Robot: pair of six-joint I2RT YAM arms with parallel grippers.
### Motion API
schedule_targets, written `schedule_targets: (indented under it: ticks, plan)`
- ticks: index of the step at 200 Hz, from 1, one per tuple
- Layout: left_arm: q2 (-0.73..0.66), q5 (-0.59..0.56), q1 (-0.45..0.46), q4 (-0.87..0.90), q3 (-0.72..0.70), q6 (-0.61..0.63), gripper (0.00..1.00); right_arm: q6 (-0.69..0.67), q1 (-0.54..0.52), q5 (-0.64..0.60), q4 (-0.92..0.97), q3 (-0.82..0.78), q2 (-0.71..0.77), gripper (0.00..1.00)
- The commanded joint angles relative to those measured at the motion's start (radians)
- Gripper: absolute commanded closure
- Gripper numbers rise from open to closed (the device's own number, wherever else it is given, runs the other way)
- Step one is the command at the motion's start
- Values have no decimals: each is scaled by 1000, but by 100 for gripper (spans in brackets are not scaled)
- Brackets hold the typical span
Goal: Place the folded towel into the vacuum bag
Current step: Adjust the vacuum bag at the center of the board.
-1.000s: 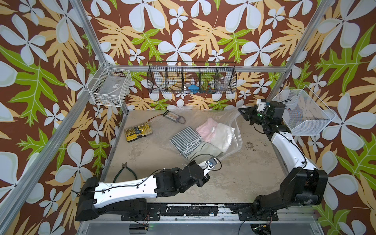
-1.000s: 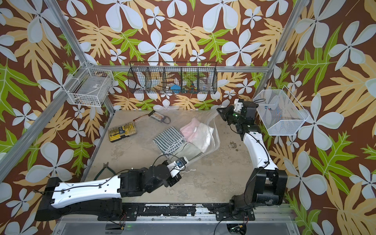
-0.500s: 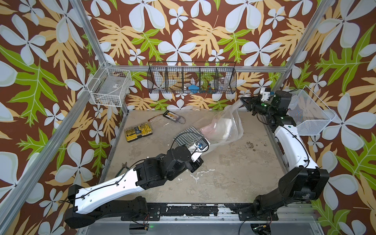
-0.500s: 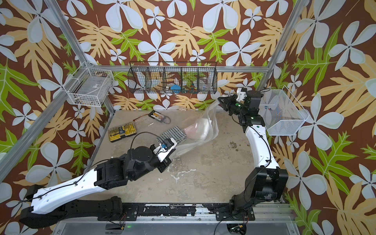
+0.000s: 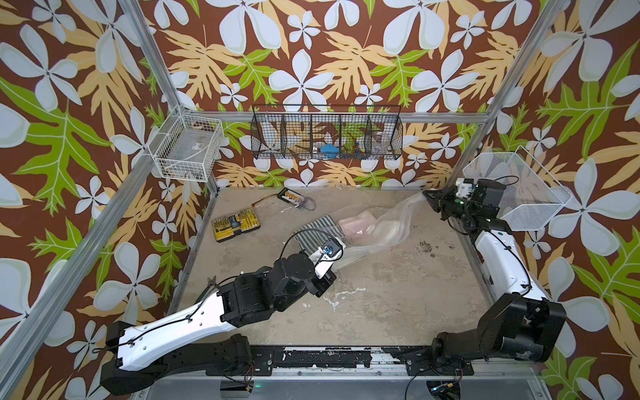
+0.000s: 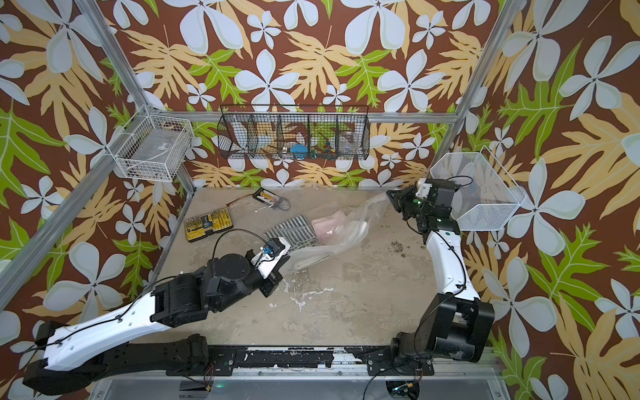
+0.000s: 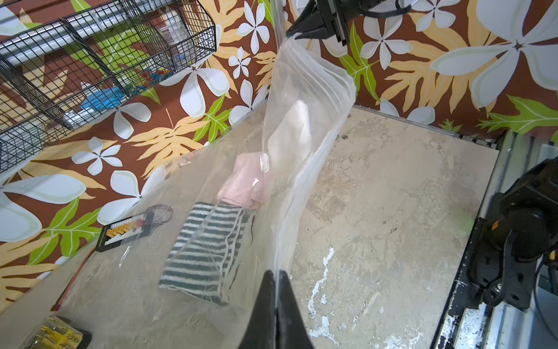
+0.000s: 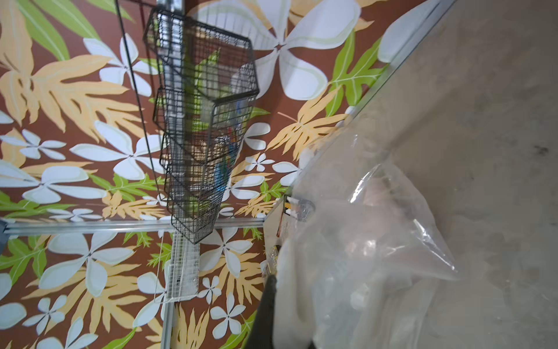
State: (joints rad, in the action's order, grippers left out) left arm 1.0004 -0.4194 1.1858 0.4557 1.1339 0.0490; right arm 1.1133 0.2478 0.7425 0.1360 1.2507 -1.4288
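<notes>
Currently both grippers are pinching the vacuum bag (image 5: 389,225) and the film is stretched between them.

- left gripper (image 7: 276,279): jaws pressed together on one bag edge, high over the middle of the table (image 5: 398,294). In a top view it sits just under its wrist camera (image 5: 334,270).
- right gripper (image 5: 428,197): jaws clamped on the far end of the bag, raised near the back right corner. The left wrist view shows it (image 7: 299,30) gripping the ribbed strip end. In its own wrist view the fingers (image 8: 267,302) are closed on white-looking plastic.
- bag: runs diagonally from over mid-table across to the right gripper. The end at the right gripper is off the table, the belly sags onto it.
- striped towel (image 7: 205,256): folded, flat on the table at the bag's left end, seen through the film. Can't tell if all of it is inside.
- pink cloth (image 7: 244,184): folded, touching the striped towel's far end, under the film, deeper in the bag. Both top views show the pair side by side (image 6: 332,221).
- elsewhere: yellow bit case (image 5: 236,224) on the table's left side, apart from the bag. Black wire basket (image 5: 327,135) on the back wall, white wire basket (image 5: 187,147) in the back left corner.
</notes>
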Motion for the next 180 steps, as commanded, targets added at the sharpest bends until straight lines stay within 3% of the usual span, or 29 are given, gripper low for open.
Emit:
schedule_targets:
  ticks: [1, 20, 58, 93, 113, 127, 159, 180]
  plan:
    - [0, 23, -2, -48, 4, -50, 100, -51, 7, 11, -30, 39, 21, 100]
    - [-4, 50, -1, -69, -31, -87, 100, -105, 34, 11, 42, 31, 38, 100]
    - [-53, 110, -1, -113, -217, -233, 100, -163, 76, -8, 16, -294, 147, 100]
    - [-65, 84, -2, -129, -326, -344, 100, -232, 81, -38, 34, -474, 211, 100]
    - [-27, -23, -12, -88, -332, -416, 100, -265, 81, -40, 57, -511, 226, 100]
    - [-8, -51, -67, -51, -334, -471, 100, -283, 79, -48, 72, -532, 241, 100]
    - [-25, 115, -290, -120, -390, -515, 100, -290, 11, -70, 92, -572, 270, 100]
    - [13, 121, -364, -110, -371, -484, 100, -282, -32, -89, 88, -610, 292, 100]
